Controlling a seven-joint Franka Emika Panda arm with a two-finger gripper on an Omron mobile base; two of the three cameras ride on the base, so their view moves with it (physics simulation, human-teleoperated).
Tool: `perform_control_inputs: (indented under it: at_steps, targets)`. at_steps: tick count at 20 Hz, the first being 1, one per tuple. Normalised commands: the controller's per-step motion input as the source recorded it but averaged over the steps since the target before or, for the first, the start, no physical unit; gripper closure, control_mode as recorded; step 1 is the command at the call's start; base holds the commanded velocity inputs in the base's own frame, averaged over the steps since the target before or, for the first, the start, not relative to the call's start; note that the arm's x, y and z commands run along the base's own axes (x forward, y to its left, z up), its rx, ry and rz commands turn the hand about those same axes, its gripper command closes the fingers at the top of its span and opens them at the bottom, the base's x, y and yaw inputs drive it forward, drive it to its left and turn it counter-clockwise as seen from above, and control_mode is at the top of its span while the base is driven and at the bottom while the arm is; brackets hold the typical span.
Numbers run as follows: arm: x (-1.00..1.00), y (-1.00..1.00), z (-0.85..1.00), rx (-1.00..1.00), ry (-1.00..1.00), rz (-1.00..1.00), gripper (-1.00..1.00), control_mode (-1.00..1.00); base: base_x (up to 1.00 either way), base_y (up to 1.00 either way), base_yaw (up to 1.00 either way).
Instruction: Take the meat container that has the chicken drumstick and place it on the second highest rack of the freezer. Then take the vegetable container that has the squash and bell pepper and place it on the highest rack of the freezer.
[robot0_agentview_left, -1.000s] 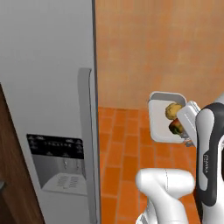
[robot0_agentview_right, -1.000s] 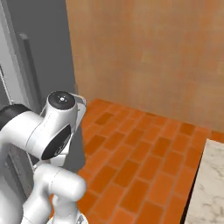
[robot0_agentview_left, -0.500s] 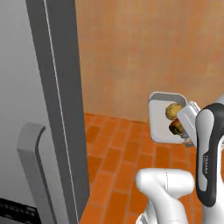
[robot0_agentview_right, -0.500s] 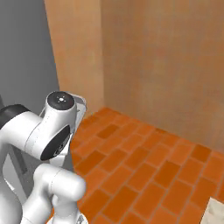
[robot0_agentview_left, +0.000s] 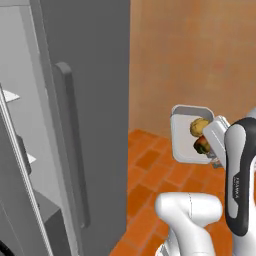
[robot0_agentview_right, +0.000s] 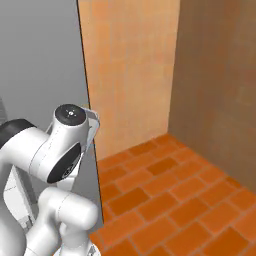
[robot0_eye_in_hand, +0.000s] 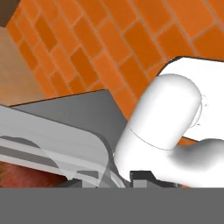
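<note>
The hand (robot0_agentview_left: 216, 150) grips the vegetable container (robot0_agentview_left: 183, 135), squash (robot0_agentview_left: 199, 126) and bell pepper (robot0_agentview_left: 201, 145) aboard, bound next for the freezer (robot0_agentview_left: 87, 100) at nine o'clock, its highest rack.

The 2 base views flank the arm, sharing the freezer (robot0_agentview_left: 95, 100) door and brick floor (robot0_agentview_right: 170, 200); hand view faces down, well above the floor.

The arm (robot0_agentview_left: 197, 220) was built of smooth, glossy white rounded shells, swelling at the elbow. A long dark grey band (robot0_agentview_left: 239, 180) ran down one upright link in the left base view and bore small white lettering too fine to read. In the right base view a white link ended in a round dark cap (robot0_agentview_right: 70, 113), with a dark oval inset (robot0_agentview_right: 65, 164) below it
</note>
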Motion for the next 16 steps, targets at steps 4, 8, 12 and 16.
perform_control_inputs:
  at_steps: [4,8,12,16]
  targets:
    - [0.0,0.0,0.0,0.0,0.0,0.0,1.0,1.0,0.6,0.0,0.6]
    - [0.0,0.0,0.0,0.0,0.0,0.0,1.0,1.0,0.61,0.0,0.67]
    - [0.0,0.0,0.0,0.0,0.0,0.0,1.0,1.0,0.44,-0.07,0.76]
    - [0.0,0.0,0.0,0.0,0.0,0.0,1.0,1.0,0.43,-0.01,0.77]
